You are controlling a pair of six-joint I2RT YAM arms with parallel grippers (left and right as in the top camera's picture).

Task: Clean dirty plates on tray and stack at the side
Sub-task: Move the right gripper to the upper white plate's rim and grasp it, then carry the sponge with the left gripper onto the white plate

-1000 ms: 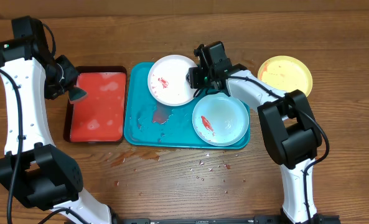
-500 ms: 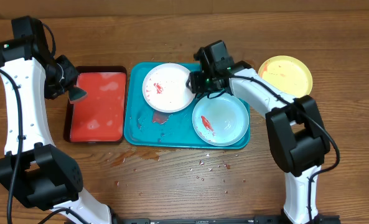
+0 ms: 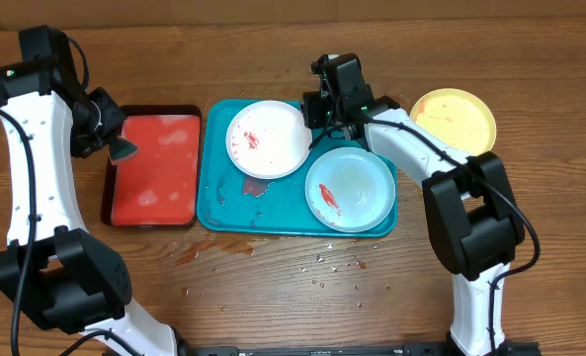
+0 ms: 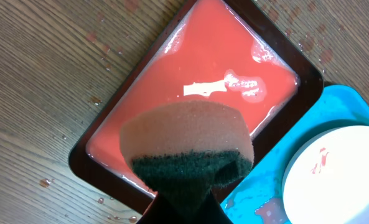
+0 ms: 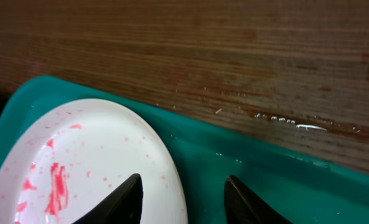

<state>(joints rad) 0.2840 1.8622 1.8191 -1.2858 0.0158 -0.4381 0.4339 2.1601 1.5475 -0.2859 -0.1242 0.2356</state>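
The teal tray (image 3: 221,206) holds two plates. The white plate (image 3: 266,138), smeared with red sauce, lies at its far left. The white plate with a light green rim (image 3: 350,190) lies at its near right, with one red smear. The yellow-green plate (image 3: 454,119) sits on the table to the right of the tray. My right gripper (image 3: 315,116) is open at the white plate's right rim; in the right wrist view its fingers (image 5: 184,200) straddle that rim (image 5: 78,168) above the tray (image 5: 265,180). My left gripper (image 3: 115,143) is shut on a sponge (image 4: 187,140).
A red tray with a dark rim (image 3: 154,168) holding wet film lies left of the teal tray, under the sponge. Water drops and red specks dot the table (image 3: 322,267) in front of the teal tray.
The white plate slid left and slightly forward on the tray with my right gripper at its rim. The gripper then drew back a little toward the far edge. The left arm has not moved.
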